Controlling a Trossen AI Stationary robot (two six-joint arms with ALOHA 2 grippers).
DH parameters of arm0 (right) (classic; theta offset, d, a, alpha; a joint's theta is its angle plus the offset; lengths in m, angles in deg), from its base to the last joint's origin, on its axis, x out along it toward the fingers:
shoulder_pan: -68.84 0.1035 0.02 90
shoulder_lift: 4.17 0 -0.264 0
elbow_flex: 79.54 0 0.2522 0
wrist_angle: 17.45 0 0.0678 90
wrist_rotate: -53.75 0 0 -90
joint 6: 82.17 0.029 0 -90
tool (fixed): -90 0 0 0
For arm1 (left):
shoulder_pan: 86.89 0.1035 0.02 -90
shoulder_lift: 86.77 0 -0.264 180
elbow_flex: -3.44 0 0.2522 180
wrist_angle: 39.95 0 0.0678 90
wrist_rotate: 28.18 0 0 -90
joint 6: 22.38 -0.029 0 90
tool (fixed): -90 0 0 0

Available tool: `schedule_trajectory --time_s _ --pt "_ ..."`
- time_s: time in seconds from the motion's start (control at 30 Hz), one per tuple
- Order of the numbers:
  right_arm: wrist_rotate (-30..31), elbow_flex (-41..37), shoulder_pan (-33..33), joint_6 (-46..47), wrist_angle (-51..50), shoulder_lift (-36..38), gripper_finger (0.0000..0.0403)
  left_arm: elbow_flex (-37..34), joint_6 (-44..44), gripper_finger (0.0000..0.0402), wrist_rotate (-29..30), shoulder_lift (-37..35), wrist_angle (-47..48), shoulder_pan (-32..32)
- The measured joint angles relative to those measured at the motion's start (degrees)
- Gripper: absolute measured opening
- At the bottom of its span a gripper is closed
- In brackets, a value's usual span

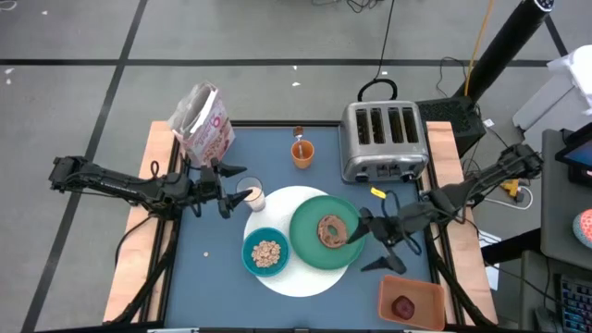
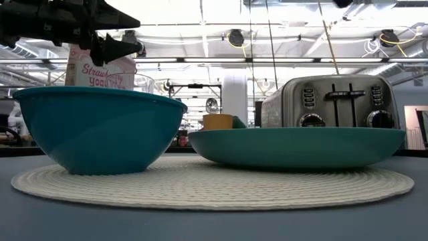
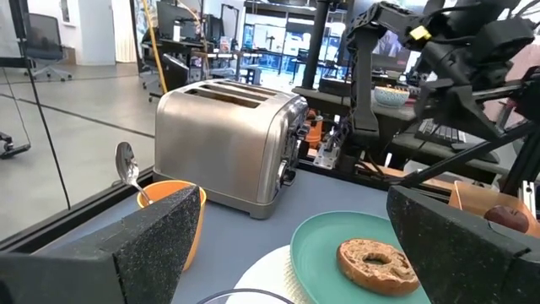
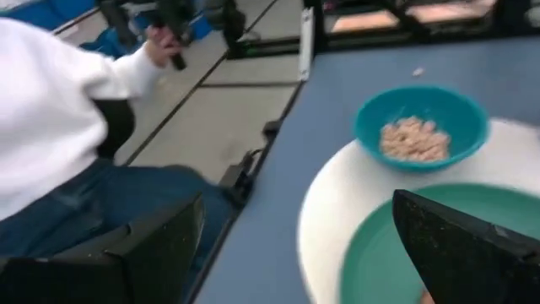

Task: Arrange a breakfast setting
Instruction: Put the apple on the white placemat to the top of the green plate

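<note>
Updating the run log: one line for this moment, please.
left hand: open at milk glass | right hand: open beside green plate | bagel: on plate

Both arms are thin, dark, jointed rods with black cables along them. The left arm (image 1: 120, 183) and right arm (image 1: 462, 192) end in wedge-shaped black fingers (image 3: 152, 245) with a rough, speckled surface. A yellow tag (image 3: 419, 32) marks the right arm.
</note>
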Motion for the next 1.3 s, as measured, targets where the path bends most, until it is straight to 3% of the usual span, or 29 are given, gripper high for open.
schedule_trajectory --time_s 0.5,1.13,1.3 --pt "-0.2 15.0 9.8 22.7 -31.9 -8.2 0.0373 0.0 0.3 0.0386 0.0 0.0 0.0 0.0" --pt "-0.5 15.0 20.8 65.6 -39.4 -9.9 0.0373 0.0 0.4 0.0386 0.0 0.0 0.1 0.0" --pt "-4.3 15.0 22.5 76.8 -39.6 -11.8 0.0373 0.0 0.4 0.0386 0.0 0.0 0.2 0.0"
